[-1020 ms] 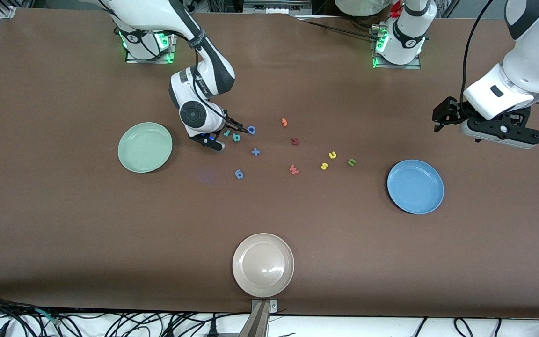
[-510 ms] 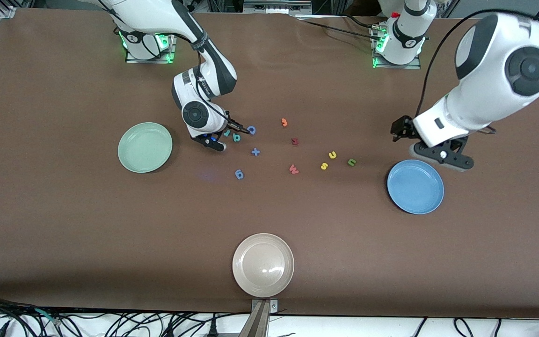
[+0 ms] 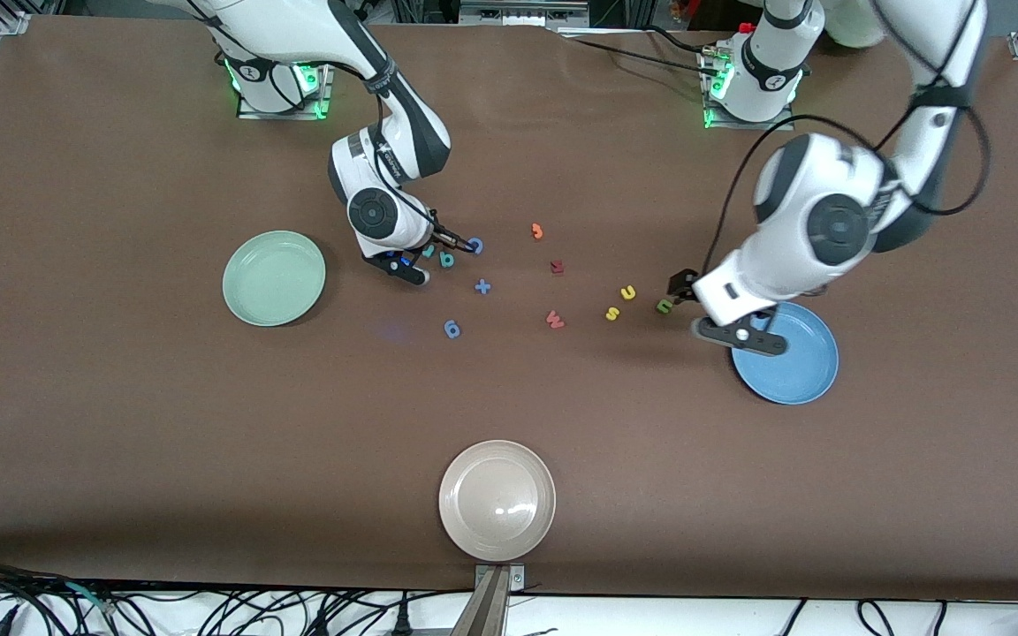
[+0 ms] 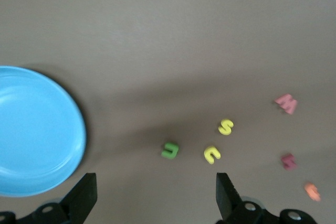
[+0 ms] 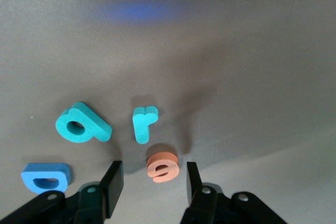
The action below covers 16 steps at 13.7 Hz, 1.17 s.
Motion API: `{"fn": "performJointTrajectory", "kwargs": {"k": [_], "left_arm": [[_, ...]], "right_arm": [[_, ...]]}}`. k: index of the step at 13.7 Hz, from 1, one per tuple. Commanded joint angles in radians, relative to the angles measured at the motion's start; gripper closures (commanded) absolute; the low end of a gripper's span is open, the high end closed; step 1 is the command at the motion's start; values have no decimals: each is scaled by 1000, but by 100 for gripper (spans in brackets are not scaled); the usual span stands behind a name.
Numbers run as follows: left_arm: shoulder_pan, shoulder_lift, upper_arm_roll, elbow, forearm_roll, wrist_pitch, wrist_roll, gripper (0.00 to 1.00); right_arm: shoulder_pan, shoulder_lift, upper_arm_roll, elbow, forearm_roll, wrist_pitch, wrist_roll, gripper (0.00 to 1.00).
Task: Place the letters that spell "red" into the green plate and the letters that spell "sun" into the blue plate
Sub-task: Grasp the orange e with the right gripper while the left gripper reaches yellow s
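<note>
Reading "e", orange foam, between right hand fingers.

Readable signs are the foam letters on the table, w/ no print on plates or arms legible. By right gripper: orange "e", teal "r", teal "d", blue "D". Mid table: blue "+", orange "J", reddish "W", dark red "M". Toward left arm's end: yellow "s", yellow "u", green "n"
</note>
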<state>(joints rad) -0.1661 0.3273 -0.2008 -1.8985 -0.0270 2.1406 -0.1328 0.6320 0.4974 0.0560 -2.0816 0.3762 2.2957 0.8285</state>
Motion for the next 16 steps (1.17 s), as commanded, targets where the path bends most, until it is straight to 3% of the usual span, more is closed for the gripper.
{"fn": "performJointTrajectory", "kwargs": {"k": [1,4,7,10,16], "left_arm": [[-64,38,3,-70,61,117,-108,0],[-115,119,3,-68,123,205,-229,0],[-124,165,3,-62,157,258,-238,7],[-153,202,3,-59,157,315,-289,6],[-188,246,6,-70,159,375,-343,8]], "right_arm": [[9,15,2,-6,17,33,11,43],[11,15,2,-6,18,30,12,48],[12,15,1,-6,18,31,12,73],[12,15,1,-6,17,30,12,88],[11,-19,-5,12,15,-16,63,92]]}}
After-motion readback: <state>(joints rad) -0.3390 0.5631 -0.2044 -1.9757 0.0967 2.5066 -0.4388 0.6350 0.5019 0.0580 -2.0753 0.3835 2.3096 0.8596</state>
